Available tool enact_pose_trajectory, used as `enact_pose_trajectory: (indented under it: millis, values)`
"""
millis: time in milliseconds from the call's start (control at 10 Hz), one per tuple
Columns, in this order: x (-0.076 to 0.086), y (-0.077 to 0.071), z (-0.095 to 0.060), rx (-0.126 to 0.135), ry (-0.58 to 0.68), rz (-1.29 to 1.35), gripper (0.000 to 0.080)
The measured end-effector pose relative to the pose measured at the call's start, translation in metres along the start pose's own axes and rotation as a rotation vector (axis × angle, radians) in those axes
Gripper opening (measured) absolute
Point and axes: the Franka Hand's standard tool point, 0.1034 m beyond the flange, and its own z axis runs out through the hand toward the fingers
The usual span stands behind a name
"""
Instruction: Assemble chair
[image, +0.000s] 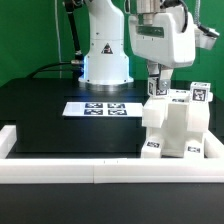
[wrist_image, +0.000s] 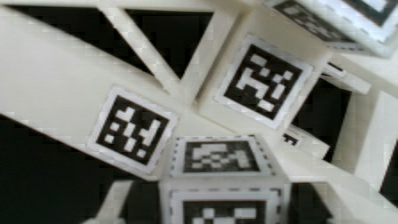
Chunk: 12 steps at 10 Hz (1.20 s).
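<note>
The chair (image: 176, 126) stands as a blocky white assembly with black-and-white tags at the exterior view's right, just behind the front rail. My gripper (image: 158, 88) hangs straight down over its upper left part. In the wrist view my gripper (wrist_image: 217, 208) is shut on a small white tagged post (wrist_image: 217, 170), with a finger (wrist_image: 118, 200) showing on each side. The post sits close against the chair's slanted white bars and two larger tags (wrist_image: 267, 78). Where the post meets the chair is hidden.
The marker board (image: 102, 108) lies flat on the black table, to the exterior view's left of the chair. A long low white border rail (image: 70, 168) runs along the front edge. The arm's white base (image: 105, 55) stands at the back.
</note>
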Motion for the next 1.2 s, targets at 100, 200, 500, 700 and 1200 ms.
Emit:
enact_pose_trajectory:
  millis: [100,200,500,700,1200]
  values:
    - [-0.0006,0.0,0.0001,0.0,-0.001,0.045,0.0288]
    - [-0.0007,0.0,0.0001,0.0,-0.001,0.039,0.0364]
    - [-0.003,0.0007,-0.0004,-0.013,-0.006,-0.046,0.062]
    - [-0.0034,0.0005,-0.0004,-0.012,-0.006,-0.228,0.0642]
    - [-0.0021,0.0007,0.0004,-0.011,-0.007,-0.695,0.0649]
